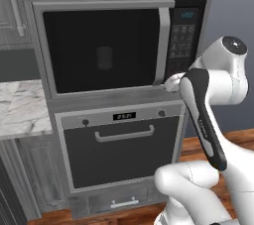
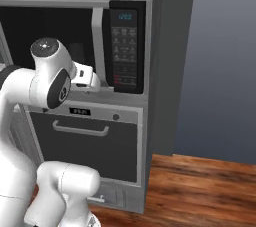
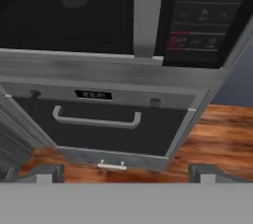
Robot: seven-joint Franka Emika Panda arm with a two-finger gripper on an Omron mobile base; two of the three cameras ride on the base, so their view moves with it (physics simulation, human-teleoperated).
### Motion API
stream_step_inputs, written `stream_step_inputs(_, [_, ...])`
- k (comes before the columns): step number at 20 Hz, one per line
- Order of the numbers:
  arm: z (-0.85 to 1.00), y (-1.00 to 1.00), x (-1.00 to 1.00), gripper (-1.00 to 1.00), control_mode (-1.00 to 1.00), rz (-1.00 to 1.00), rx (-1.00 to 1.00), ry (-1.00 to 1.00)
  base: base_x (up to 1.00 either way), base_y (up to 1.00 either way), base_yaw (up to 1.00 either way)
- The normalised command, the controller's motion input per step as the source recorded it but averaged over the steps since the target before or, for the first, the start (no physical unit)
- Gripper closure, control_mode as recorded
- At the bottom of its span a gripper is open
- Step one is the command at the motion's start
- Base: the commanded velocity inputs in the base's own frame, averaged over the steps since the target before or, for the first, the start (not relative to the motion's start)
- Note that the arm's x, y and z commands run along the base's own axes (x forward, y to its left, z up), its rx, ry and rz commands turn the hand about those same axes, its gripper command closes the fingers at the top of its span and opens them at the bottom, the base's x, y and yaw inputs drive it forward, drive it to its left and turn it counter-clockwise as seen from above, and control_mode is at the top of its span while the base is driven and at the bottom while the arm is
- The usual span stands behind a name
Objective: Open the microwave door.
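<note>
The microwave (image 1: 119,45) is built into the grey cabinet wall, with its dark keypad panel (image 1: 182,40) and blue display on the right. The microwave door (image 1: 99,50) has a black glass window and lies flush with the front. Its long vertical silver handle (image 1: 162,45) runs down the door's right side. My gripper (image 1: 172,82) sits right by the lower end of that handle (image 2: 97,41), just in front of the ledge under the microwave. In the hand view the handle (image 3: 148,11) rises at top centre. My gripper (image 3: 126,173) is open, with the fingertips (image 3: 44,173) far apart and nothing between them.
Below the microwave is a dark oven door (image 1: 119,149) with a horizontal handle (image 1: 124,134) and a small display. A marble counter (image 1: 22,107) lies to the left, and a grey cabinet door with a bar handle (image 1: 15,6) hangs above it. Wooden floor (image 2: 200,186) spreads to the right.
</note>
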Motion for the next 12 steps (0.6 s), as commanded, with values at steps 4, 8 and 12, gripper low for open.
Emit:
stream_step_inputs(4, [0.56, -0.03, 0.11, -1.0, -1.0, 0.0, 0.08, -0.26, 0.0, 0.0, 0.0])
stream_step_inputs(8, [0.56, 0.0, 0.68, -1.0, -1.0, -0.06, 0.07, -0.18, 0.0, 0.0, 0.0])
stream_step_inputs(12, [0.44, -0.01, 0.75, -1.0, -1.0, -0.03, 0.08, -0.05, 0.0, 0.0, 0.0])
